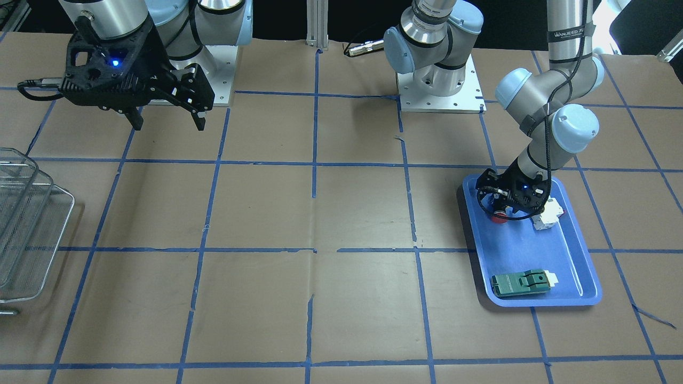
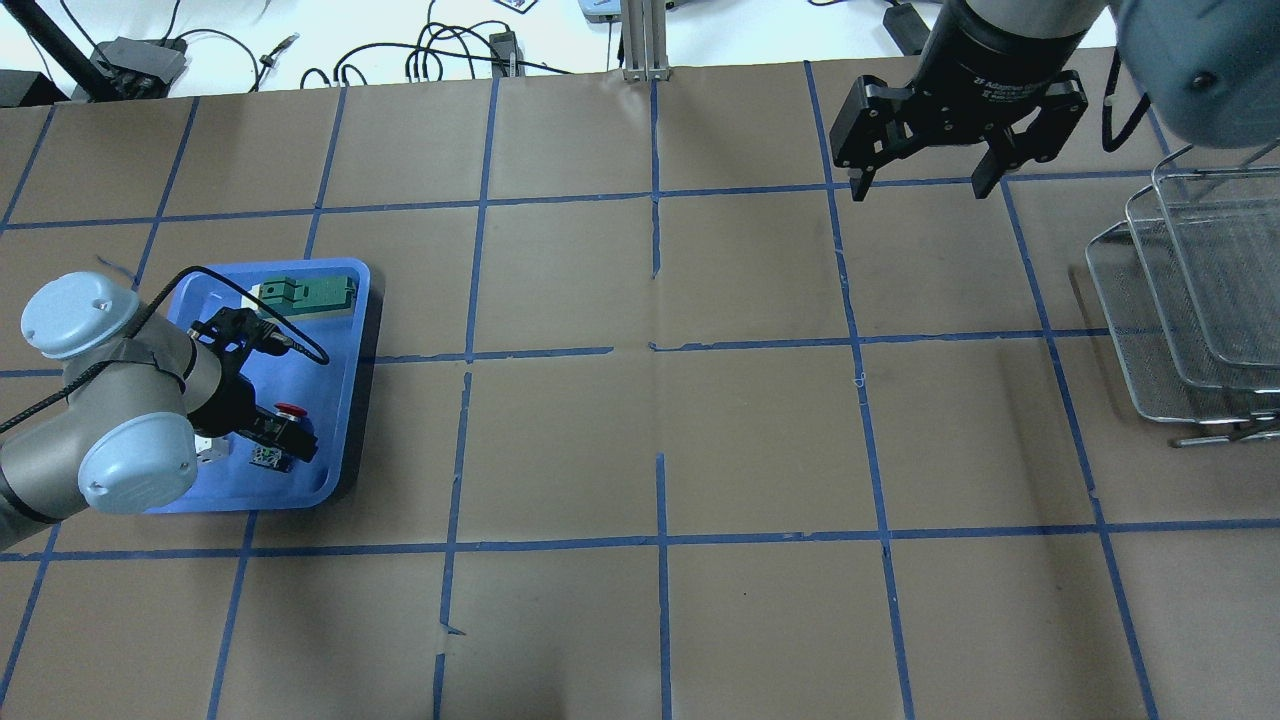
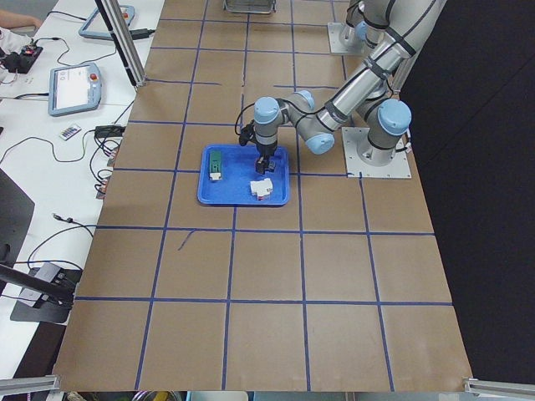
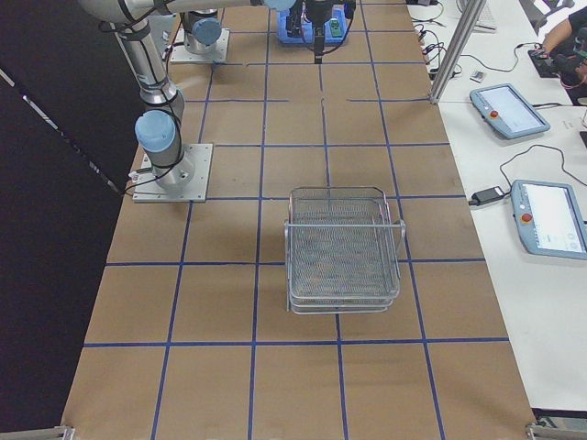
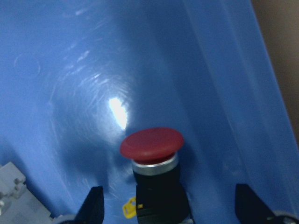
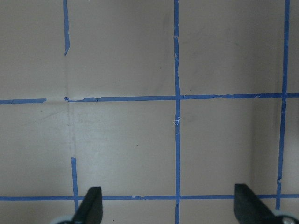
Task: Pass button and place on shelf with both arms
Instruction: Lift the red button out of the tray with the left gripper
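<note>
Far left of the overhead view: the blue tray (image 2: 330, 380), with a green module (image 2: 305, 292) at its far end and a white block (image 1: 549, 213) half hidden under the left arm (image 2: 110, 420); near the tray's right wall, the button (image 5: 152, 142), red domed cap over a silver collar and short black body; upright or tipped, hard to say. Low over it, the left gripper (image 5: 170, 210), fingers (image 5: 93, 207) spread wide, one on each side of the black body, touching neither side by the look of the wrist view; nothing clamped yet.

Probably light and rigid, hard plastic, unlikely to give under a squeeze; cap smooth and rounded, likely to slip from flat pads; best taken across the black body just under the collar, leaving the cap free for the second gripper at the hand-over.

In the middle: brown-papered table (image 2: 650, 440) crossed by blue tape.

To the right: the right gripper (image 2: 920, 188) held high, fingers apart, gripping nothing, well apart from the button; furthest right, the shelf (image 2: 1140, 330), tiered wire baskets, well apart from the tray.
</note>
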Motion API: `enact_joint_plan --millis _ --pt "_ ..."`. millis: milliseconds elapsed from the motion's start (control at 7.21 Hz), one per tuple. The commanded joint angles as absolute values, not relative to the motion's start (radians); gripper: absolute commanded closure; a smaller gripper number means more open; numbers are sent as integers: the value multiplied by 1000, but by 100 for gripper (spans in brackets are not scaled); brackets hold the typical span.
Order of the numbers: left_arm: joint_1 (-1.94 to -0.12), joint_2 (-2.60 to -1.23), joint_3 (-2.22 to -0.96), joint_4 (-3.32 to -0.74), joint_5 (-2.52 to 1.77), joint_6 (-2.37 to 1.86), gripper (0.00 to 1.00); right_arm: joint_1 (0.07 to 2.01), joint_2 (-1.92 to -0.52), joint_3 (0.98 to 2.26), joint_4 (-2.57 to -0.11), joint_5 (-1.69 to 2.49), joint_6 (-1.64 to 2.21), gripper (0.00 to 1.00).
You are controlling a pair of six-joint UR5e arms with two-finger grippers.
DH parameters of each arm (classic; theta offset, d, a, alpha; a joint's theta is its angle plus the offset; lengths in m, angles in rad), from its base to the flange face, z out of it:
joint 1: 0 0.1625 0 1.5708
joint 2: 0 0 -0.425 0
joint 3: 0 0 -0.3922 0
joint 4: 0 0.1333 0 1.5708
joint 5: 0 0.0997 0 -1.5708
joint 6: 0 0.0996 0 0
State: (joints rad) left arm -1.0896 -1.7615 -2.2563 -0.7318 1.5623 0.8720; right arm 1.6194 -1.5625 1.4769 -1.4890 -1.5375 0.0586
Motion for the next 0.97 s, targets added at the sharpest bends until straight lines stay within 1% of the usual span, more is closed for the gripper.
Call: enact_joint_plan --millis 0,139,277,416,555,832 --pt "-1088 -1770 -2263 -727 1563 873 81 1621 -1580 1474 -1359 -1539 55 0" --pt "-1092 -1752 -2252 -730 1566 868 100 1632 -1604 1477 -1361 -1599 49 0" --pt "-1094 -1732 -2250 -733 1562 865 100 1635 -1624 1480 -1356 -1633 64 0" --pt "-1109 -1683 -2246 -738 1499 841 100 1641 -1620 1485 -1347 -1640 71 0" --pt "-1114 -1628 -2223 -829 1394 780 100 1643 -1641 1476 -1345 -1625 31 0" --pt "-1153 -1560 -2095 -1172 1220 687 100 1638 -1663 1480 -1348 -1501 -43 0"
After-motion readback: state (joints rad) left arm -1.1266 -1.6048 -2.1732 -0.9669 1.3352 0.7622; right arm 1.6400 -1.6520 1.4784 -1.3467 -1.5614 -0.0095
